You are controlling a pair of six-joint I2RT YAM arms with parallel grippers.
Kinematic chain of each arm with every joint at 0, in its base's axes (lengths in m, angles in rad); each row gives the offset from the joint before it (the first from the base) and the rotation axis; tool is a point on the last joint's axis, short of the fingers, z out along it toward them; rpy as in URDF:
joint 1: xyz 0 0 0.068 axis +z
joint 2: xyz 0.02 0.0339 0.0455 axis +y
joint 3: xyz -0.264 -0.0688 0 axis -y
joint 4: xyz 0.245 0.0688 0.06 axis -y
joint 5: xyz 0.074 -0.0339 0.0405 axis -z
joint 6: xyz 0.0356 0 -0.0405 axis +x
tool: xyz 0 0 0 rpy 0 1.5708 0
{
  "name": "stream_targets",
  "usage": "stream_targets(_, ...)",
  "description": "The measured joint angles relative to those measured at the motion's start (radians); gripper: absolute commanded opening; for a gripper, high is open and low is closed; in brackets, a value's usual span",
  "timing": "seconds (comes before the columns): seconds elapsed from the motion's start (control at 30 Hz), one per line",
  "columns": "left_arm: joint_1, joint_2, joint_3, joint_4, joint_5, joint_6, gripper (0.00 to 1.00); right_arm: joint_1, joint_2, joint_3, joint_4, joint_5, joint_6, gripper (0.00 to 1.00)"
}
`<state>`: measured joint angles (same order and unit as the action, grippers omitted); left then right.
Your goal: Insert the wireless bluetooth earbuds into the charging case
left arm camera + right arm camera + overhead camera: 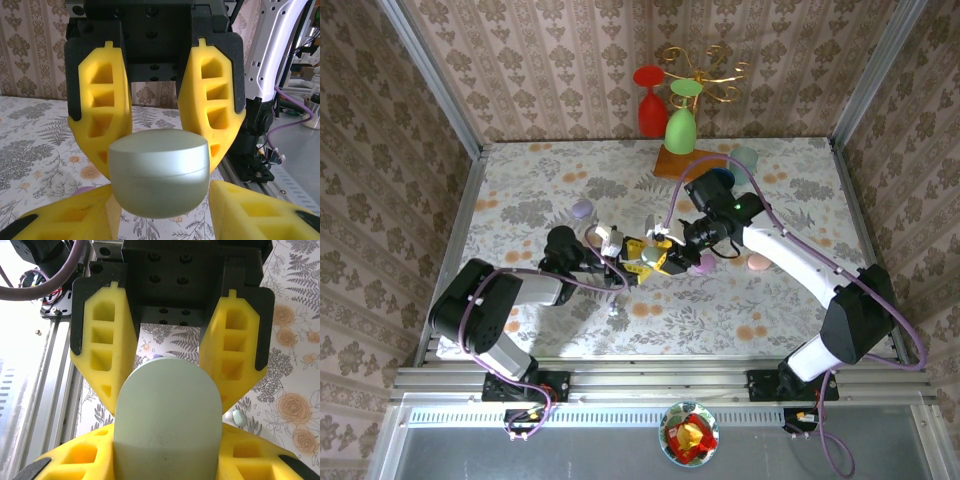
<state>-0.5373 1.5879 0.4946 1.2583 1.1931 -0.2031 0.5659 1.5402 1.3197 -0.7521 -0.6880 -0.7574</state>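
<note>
Nose to nose, left gripper (160,210) closes on and right gripper (167,450) clamps one pale green case (160,172), lid closed, contents unseen. Tiny pale earbud (239,416) lies on tablecloth (295,365) at its 7 o'clock. Lilac case (582,209) beyond, 10 o'clock.

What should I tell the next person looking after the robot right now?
Left gripper: closing on the pale green pebble-shaped plastic charging case.
Right gripper: shut on the same case from the opposite side.
Earbuds: one tiny pale glossy bud, likely an earbud, lies on the floral tabletop.
Done: the case is held by the right gripper, with its lid shut.
Left: open the case, put the earbuds in.
</note>
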Motion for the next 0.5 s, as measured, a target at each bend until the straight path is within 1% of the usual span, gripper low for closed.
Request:
stream_targets(0.2,0.000,0.013,0.012,-0.001,0.005,-0.015,0.46,0.000,0.011,0.013,-0.016,0.003,0.000,0.20)
stream_targets(0.5,0.000,0.042,0.026,-0.001,0.013,-0.044,0.46,0.000,0.032,0.031,-0.042,0.026,-0.006,0.20)
